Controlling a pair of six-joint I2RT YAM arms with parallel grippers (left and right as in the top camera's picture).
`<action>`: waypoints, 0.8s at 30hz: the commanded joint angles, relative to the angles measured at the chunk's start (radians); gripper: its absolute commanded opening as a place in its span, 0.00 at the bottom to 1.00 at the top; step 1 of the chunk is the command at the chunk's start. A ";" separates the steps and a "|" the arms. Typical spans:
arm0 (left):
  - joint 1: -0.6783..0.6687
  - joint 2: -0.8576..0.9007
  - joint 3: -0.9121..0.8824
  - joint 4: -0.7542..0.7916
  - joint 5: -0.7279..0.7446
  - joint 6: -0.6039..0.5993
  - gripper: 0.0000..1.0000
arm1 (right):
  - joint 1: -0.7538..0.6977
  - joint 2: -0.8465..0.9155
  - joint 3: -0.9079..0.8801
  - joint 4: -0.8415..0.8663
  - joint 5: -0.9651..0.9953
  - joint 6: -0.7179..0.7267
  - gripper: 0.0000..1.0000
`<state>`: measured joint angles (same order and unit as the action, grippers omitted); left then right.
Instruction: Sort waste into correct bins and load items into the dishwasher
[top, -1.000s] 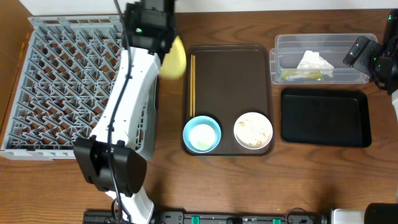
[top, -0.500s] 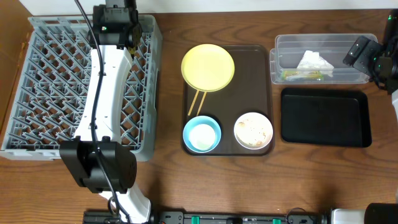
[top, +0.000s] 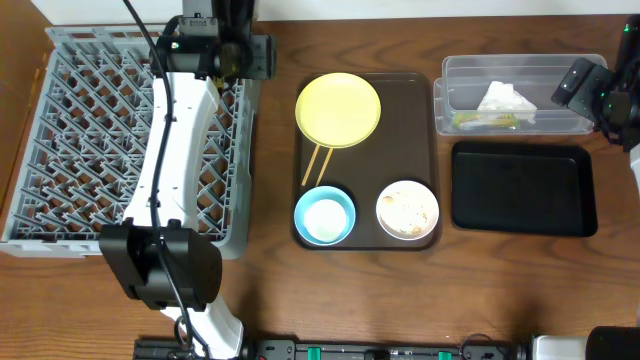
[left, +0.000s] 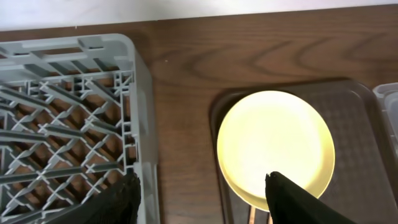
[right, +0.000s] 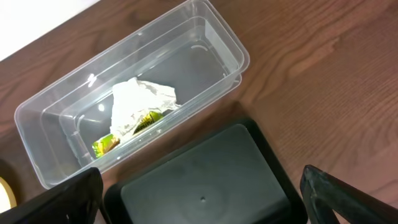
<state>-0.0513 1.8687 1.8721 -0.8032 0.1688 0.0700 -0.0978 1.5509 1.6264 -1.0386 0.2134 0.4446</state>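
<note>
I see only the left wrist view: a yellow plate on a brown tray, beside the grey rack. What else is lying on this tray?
Observer: A light blue bowl and a white bowl stand side by side at the robot-side end of the brown tray.
Operator: Where are the chopsticks?
Observer: The chopsticks stick out from under the yellow plate, toward the light blue bowl.
Operator: And the waste?
Observer: White paper and a green wrapper lie in the clear tub; the black tray looks bare.

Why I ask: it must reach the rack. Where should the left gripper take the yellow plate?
The rim over the chopsticks, coming from the rack side: the yellow plate lies flat on the brown tray, and the sticks probably leave a finger gap there.
</note>
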 joint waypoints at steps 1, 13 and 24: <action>0.043 0.009 -0.006 -0.014 -0.229 -0.193 0.70 | -0.008 -0.004 0.000 -0.002 0.006 0.011 0.99; 0.407 -0.004 -0.006 -0.139 -0.360 -0.521 0.85 | -0.008 -0.004 0.000 0.029 -0.002 0.028 0.99; 0.443 -0.004 -0.006 -0.139 -0.361 -0.521 0.89 | 0.036 0.017 -0.006 0.141 -0.728 0.183 0.95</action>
<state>0.3855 1.8687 1.8717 -0.9382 -0.1829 -0.4450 -0.0963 1.5524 1.6257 -0.9081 -0.1905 0.6170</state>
